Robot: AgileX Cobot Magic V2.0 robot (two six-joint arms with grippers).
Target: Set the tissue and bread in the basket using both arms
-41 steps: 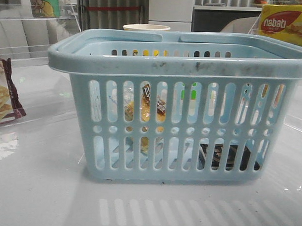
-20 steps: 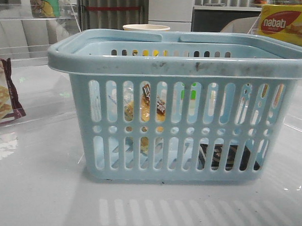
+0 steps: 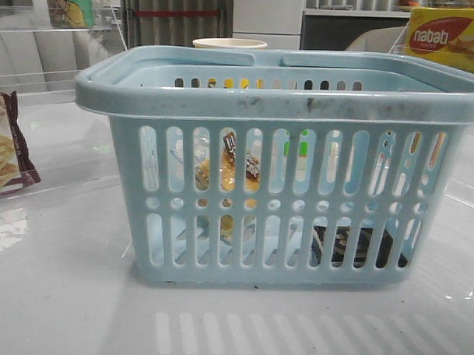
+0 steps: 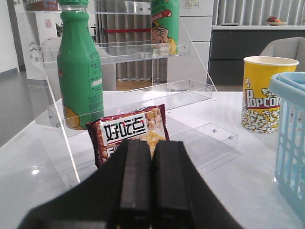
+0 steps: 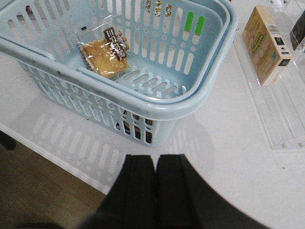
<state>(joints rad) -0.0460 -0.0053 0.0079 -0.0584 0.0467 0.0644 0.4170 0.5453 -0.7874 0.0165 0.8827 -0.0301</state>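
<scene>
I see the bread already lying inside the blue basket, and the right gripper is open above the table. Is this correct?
Not fully. The bread does lie inside the basket, but the right gripper is shut, not open: the right wrist view shows its fingers pressed together with nothing between them.

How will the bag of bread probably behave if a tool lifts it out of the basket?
The bread sits in thin, crinkled clear plastic, so it will probably flex and feel slippery. It looks small and flat, so likely light. It leans against the wall of the basket, so it may slide when nudged.
</scene>
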